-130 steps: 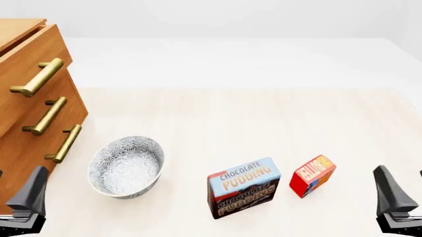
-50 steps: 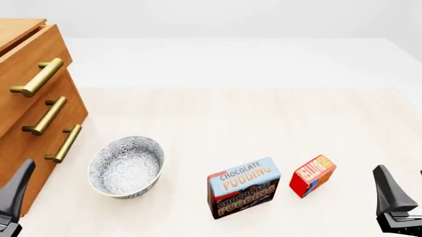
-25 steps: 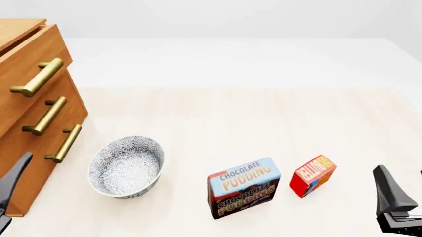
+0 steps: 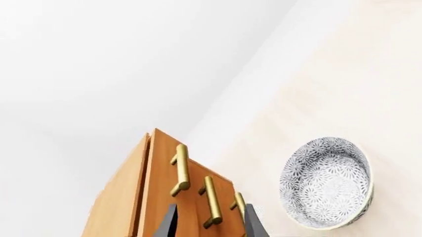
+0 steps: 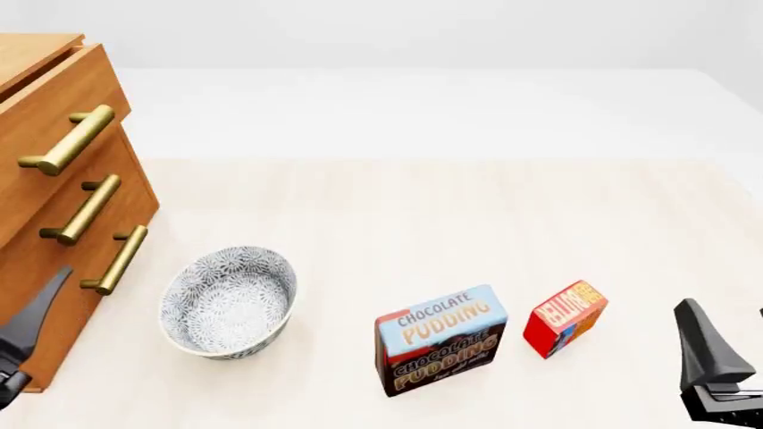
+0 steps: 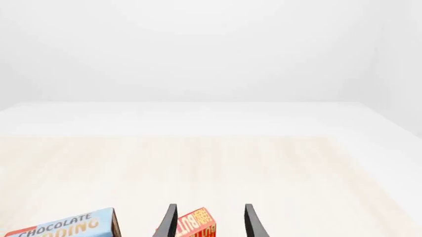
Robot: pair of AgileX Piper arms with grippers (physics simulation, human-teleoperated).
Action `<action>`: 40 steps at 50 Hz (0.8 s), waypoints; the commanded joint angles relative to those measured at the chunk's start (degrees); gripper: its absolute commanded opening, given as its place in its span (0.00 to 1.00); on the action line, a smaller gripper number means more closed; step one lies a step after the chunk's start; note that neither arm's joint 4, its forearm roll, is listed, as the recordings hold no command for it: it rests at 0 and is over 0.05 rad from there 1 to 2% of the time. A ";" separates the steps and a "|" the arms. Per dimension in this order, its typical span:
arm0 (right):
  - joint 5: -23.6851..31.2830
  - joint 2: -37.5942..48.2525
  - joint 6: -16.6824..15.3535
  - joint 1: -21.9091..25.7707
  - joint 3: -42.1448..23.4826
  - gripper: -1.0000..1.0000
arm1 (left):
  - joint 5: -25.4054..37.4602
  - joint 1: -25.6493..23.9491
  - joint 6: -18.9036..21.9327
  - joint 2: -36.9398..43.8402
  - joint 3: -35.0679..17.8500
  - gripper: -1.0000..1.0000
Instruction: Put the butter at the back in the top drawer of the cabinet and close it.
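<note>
The butter [image 5: 565, 317] is a small red box with an orange label, standing at the front right of the table. My right gripper [image 5: 713, 366] is open just right of it and nearer the camera; the right wrist view shows the butter [image 6: 195, 223] ahead, between the open fingers [image 6: 170, 221]. The cabinet [image 5: 48, 223] stands at the left. Its top drawer [image 5: 60, 98], with a brass handle [image 5: 68, 140], looks level with the lower fronts. My left gripper [image 4: 209, 219] is open and empty, low before the cabinet [image 4: 142, 197] and aimed at the drawer handles [image 4: 179, 169].
A patterned grey bowl [image 5: 229, 301] sits just right of the cabinet and shows again as the bowl [image 4: 326, 182]. A blue-and-brown Chocolate Pudding box [image 5: 440, 338] stands left of the butter, and the pudding box [image 6: 63, 227] edges into the right wrist view.
My left gripper has shifted left, up against the cabinet's lower front, and tilted. The right gripper, butter, bowl and pudding box have not moved.
</note>
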 commanded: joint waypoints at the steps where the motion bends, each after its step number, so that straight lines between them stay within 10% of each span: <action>1: 0.00 0.00 0.00 0.00 0.00 1.00 | -0.43 0.34 5.08 2.26 -1.67 1.00; 40: 0.00 0.00 0.00 0.00 0.00 1.00 | -5.40 3.95 14.79 8.13 -1.84 1.00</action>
